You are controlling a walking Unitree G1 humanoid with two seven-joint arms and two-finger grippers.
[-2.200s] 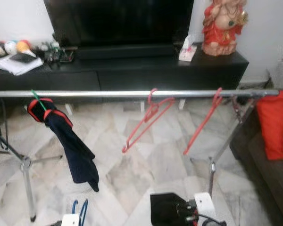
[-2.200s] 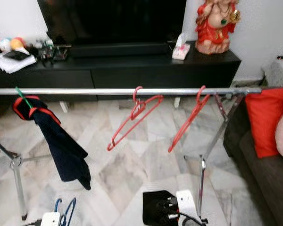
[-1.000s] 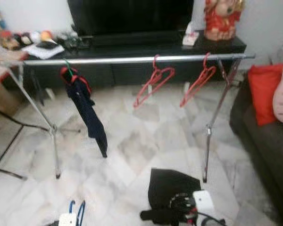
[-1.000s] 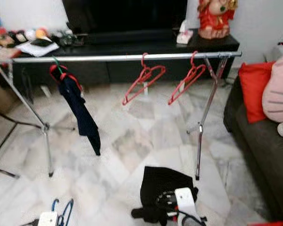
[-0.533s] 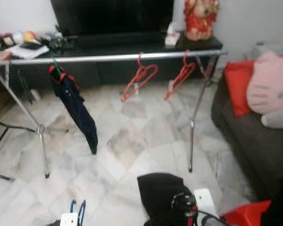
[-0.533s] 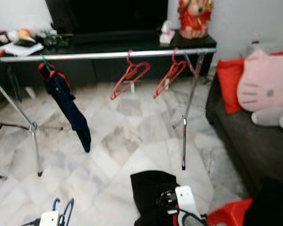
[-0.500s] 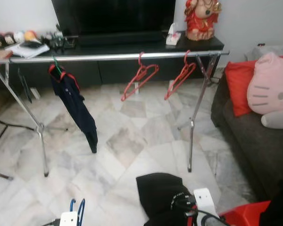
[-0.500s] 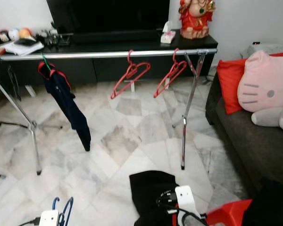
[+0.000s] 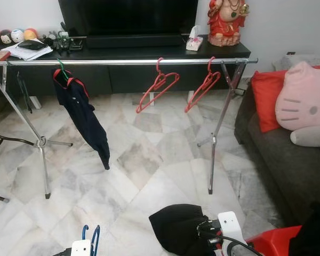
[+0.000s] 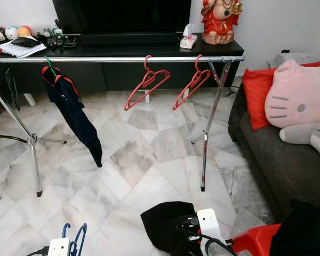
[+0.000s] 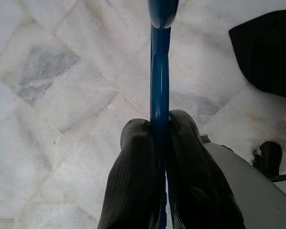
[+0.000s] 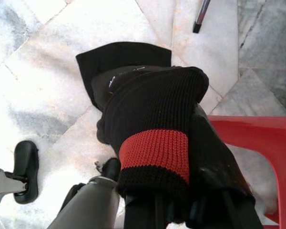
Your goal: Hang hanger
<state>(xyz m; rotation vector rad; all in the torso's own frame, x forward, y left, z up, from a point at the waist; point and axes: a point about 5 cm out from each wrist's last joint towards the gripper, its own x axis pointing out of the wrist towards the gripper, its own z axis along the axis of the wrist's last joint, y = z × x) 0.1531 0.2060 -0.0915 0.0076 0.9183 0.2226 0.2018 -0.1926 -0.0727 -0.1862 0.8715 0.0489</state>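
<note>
A blue hanger [image 11: 159, 90] is pinched edge-on between the two black fingers of my left gripper [image 11: 159, 125], low over the marble floor; its hook [image 9: 90, 234] pokes up at the bottom of the head view. My right gripper [image 10: 193, 228] is shut on a black knit garment [image 12: 152, 109] with a red band, which drapes over and hides its fingers. Ahead stands a silver clothes rail [image 9: 122, 62]. It carries two empty red hangers [image 9: 157, 85] [image 9: 204, 85] and a navy shirt [image 9: 82, 114] on a green hanger.
The rail's legs [image 9: 210, 160] [image 9: 41, 160] splay onto the floor. A dark sofa [image 9: 288, 170] with a red cushion and a pink plush stands on the right. A red stool [image 9: 272, 242] sits by my right arm. A black TV cabinet [image 9: 149, 53] lines the back wall.
The whole view has pulled back from the rail and turned right, bringing the sofa and red stool into sight. Both grippers keep their holds.
</note>
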